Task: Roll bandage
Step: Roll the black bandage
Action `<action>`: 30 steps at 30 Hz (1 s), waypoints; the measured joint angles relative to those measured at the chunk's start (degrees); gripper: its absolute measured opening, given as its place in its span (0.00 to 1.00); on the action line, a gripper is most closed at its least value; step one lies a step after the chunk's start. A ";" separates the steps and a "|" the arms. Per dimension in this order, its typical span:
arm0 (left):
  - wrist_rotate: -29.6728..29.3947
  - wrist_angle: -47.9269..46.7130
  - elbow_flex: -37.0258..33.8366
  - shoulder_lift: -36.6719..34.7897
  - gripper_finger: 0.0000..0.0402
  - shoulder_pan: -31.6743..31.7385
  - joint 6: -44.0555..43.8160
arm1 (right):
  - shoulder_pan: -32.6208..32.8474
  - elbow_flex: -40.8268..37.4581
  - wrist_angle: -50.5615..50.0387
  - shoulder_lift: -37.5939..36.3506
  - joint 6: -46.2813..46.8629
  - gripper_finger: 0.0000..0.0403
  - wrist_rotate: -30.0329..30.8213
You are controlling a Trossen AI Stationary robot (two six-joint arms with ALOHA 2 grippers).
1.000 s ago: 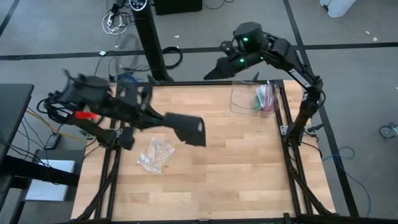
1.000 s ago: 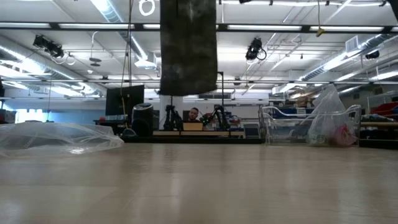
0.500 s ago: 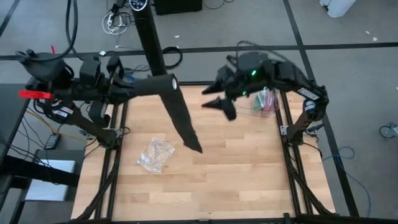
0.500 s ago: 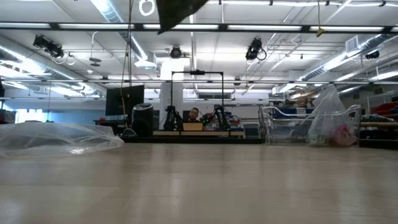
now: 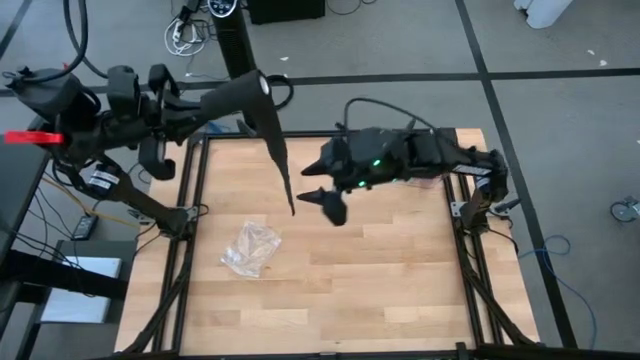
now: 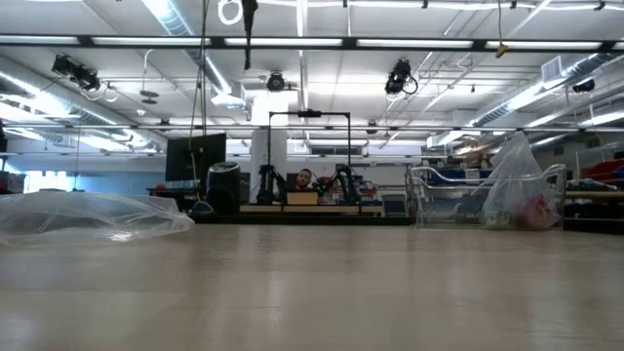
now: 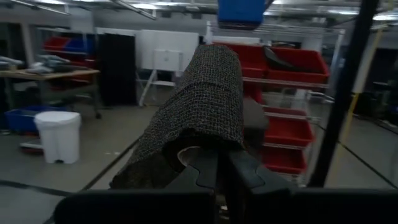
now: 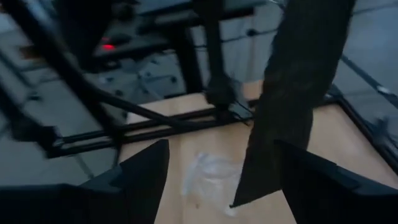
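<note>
The bandage (image 5: 275, 145) (image 5: 248, 88), a long dark fabric strip, hangs high over the table's far left part, and my left gripper is shut on its upper end. Its lower end (image 5: 291, 208) dangles clear of the wood; in the low view only a thin sliver of the bandage (image 6: 249, 29) shows at the top. My right gripper (image 5: 325, 202) stands open above the table's middle, just right of that lower end, apart from it. In the right wrist view the bandage (image 8: 292, 93) hangs beyond my right gripper (image 8: 230, 186). My left gripper pinches the bandage's upper end (image 7: 208, 134) between its shut fingers, which point about level toward the table's right. The fabric drapes over the fingertips and falls away below them. The strip hangs slack, wholly clear of the table.
A crumpled clear plastic bag (image 5: 250, 248) lies on the wood at the near left, below the bandage's end. A clear bin (image 6: 487, 200) with coloured things stands at the far right corner, under my right arm. A person (image 6: 306, 178) sits far behind the table.
My left gripper has drawn back toward the table's far left corner, risen and tipped up; the bandage has gone with it, higher, and now shows edge-on as a narrow strip. My right gripper has swung from beyond the middle of the table's far edge toward the table's middle, rolling as it went.
</note>
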 joint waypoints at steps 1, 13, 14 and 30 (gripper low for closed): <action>-0.24 0.07 0.00 -0.05 0.03 0.38 0.04 | 0.35 0.00 -0.10 0.75 0.82 0.72 1.84; 0.99 0.25 0.02 -2.48 0.03 1.73 2.99 | 3.84 0.00 3.35 11.02 10.51 0.78 22.61; 1.36 0.26 0.02 -3.00 0.03 1.73 2.97 | 3.83 0.00 3.32 11.57 11.41 0.78 23.91; 4.94 -2.13 0.02 -6.47 0.03 1.73 2.75 | 0.22 0.02 6.24 16.39 15.38 0.76 25.70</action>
